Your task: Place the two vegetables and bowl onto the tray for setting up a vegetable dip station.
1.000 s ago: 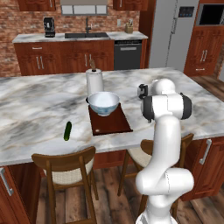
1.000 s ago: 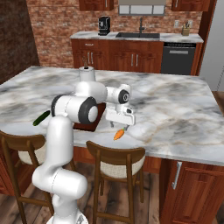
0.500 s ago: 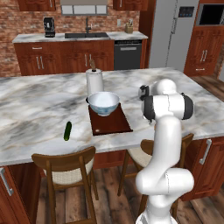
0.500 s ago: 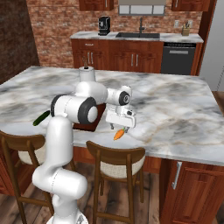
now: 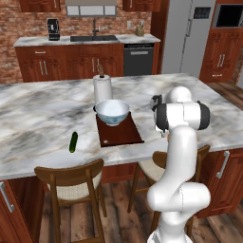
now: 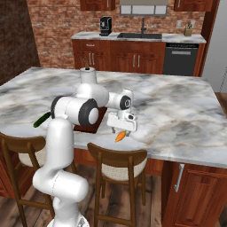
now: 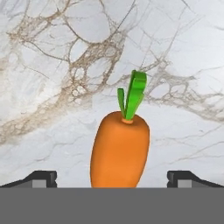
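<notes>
A: Marble counter [image 5: 42,118], left base view: what rests on it?
B: Bowl [image 5: 112,111] on the far end of the tray [image 5: 121,134], paper towel roll [image 5: 102,88] just behind; cucumber [image 5: 73,142] lies apart, to the tray's left.
A: Right base view?
B: End effector [image 6: 120,131] hangs just above the carrot [image 6: 120,136] near the counter's front edge, beside the tray [image 6: 90,127].
A: Hand view?
B: Carrot [image 7: 120,148] lies between the spread fingertips [image 7: 40,178], green top pointing away; nothing grasped.

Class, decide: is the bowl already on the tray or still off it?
On it. The bowl sits on the far end of the tray, by the paper towel roll.
</notes>
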{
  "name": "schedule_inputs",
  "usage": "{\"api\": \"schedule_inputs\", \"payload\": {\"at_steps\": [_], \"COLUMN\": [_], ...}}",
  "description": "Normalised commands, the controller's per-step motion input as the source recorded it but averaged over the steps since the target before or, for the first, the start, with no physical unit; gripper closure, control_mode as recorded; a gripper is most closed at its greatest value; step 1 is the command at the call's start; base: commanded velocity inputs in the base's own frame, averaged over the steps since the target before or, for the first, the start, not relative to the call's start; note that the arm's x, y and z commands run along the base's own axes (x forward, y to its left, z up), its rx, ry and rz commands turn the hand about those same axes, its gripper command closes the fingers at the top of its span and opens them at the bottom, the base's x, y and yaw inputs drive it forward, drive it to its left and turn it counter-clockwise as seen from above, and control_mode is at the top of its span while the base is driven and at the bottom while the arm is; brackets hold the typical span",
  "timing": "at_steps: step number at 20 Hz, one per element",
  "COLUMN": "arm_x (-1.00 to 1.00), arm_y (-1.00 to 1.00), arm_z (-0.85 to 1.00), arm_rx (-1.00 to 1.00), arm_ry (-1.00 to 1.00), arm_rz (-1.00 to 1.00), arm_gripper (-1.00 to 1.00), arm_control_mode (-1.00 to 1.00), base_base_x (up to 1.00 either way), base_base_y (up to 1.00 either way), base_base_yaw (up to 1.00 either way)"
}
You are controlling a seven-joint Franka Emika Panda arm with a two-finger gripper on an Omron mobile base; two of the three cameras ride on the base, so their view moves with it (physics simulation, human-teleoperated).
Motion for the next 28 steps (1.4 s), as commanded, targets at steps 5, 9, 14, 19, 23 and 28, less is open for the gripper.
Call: {"api": "schedule_inputs", "payload": {"at_steps": [5,9,14,19,23,28], "arm_x": [0.13,0.05,-0.07,-0.06,-0.09,-0.11], "arm_y": [0.00,-0.03,-0.01,0.00,0.00,0.00], "arm_z": [-0.18,-0.14,-0.09,-0.01,0.01,0.34], "arm_rx": [0.00,0.00,0.00,0.00,0.00,-0.02], "arm_ry": [-0.05,-0.02,0.00,0.00,0.00,0.00], "arm_rz": [0.00,0.00,0.00,0.00,0.00,0.00], "arm_gripper": [-1.00,-1.00,1.00,1.00,1.00,1.00], "arm_control_mode": [-1.00,-1.00,-1.00,-1.00,-1.00,-1.00], "base_base_x": [0.00,0.00,0.00,0.00,0.00,0.00], "base_base_y": [0.00,0.00,0.00,0.00,0.00,0.00], "base_base_yaw": [0.00,0.00,0.00,0.00,0.00,0.00]}}
